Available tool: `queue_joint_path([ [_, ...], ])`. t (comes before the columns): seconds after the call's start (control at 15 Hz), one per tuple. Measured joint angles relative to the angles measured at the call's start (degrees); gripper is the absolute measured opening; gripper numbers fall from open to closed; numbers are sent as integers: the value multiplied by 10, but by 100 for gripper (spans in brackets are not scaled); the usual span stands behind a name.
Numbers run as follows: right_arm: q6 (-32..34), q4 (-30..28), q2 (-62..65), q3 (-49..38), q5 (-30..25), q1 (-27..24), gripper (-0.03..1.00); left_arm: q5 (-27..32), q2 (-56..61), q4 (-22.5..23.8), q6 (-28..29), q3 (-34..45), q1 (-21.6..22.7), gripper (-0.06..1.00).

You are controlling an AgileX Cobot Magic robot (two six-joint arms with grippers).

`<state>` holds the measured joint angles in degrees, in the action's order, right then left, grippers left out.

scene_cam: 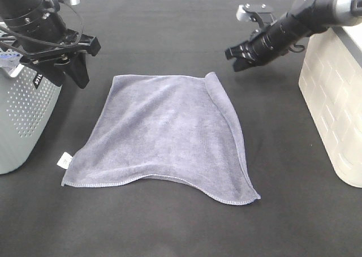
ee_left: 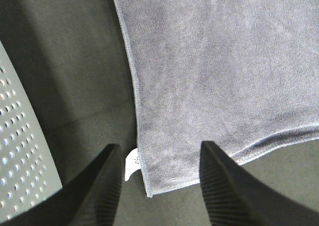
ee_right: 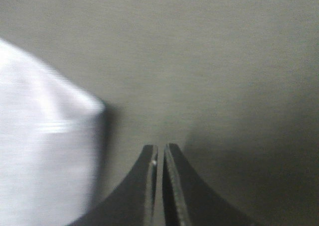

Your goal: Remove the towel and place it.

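The towel (scene_cam: 164, 135) lay spread on the black bench (scene_cam: 169, 228), between a perforated grey basket (scene_cam: 25, 112) on the left and a cream basket (scene_cam: 334, 104) on the right. It touched neither basket. Its far right edge was rolled over in a narrow fold (scene_cam: 218, 95), and a white tag (scene_cam: 64, 160) stuck out at the near left corner.

Risks from this state:
- The fold could be flattened unevenly, or dragged, if either tool swept low across the cloth on its way clear. The towel would then bunch.
- The left tool hung close to the grey basket. A sideways move could knock the basket wall.
- The microfibre probably slides readily on the bench, so a snagged hem would pull the whole cloth out of place.

Left tool (scene_cam: 76, 70): jaws spread, nothing between them. It hung above the bench just beside the towel's far left corner, apart from the cloth. The left wrist view showed the towel's left hem and the tag below and between the fingers (ee_left: 224, 186).

Right tool (scene_cam: 236, 61): jaws pressed together, holding nothing. It hung above bare bench near the towel's far right corner and the fold, apart from the cloth.
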<state>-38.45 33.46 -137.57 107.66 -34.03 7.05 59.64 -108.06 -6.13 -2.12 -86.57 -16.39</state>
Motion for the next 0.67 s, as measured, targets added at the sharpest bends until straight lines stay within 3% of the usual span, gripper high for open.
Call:
queue_joint_path([
  [0.2, -84, 92, 8, 4, -40, 49, 6, 0, 0, 0, 0, 0, 0, 46],
  [0.4, -98, 98, -23, 4, -41, 87, 6, 0, 0, 1, 1, 0, 0, 46],
  [0.67, -88, 58, -45, 4, -28, 84, 6, 0, 0, 2, 1, 0, 0, 46],
])
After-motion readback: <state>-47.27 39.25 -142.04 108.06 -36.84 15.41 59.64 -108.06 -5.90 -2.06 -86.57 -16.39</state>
